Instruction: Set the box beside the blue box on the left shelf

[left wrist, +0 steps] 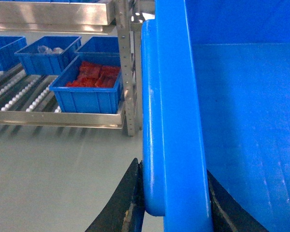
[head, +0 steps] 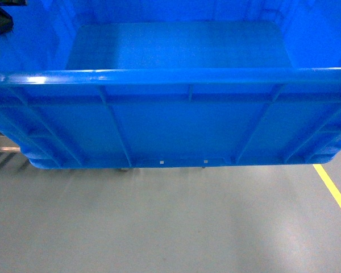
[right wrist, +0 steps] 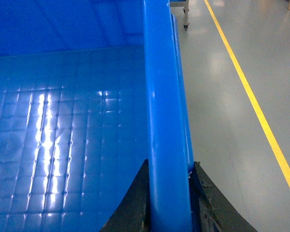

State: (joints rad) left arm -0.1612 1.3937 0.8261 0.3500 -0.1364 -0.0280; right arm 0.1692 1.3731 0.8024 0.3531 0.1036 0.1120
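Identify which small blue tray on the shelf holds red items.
The nearest tray, at the shelf's front edge beside the upright post; the tray behind it to the left holds pale items.

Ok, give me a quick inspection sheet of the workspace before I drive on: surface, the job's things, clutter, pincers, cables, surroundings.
Surface: grey floor, bare where visible; yellow line at the right.
Job's things: box carried off the floor, empty inside; left shelf with roller rails ahead on the left, not reached.
Clutter: small blue tray of red items and more blue trays on the shelf rails.
Pincers: left pincer clamped over the box's left rim; right pincer clamped over its right rim.
Cables: nothing seen.
Surroundings: metal rack post; a castor far off by the yellow line.
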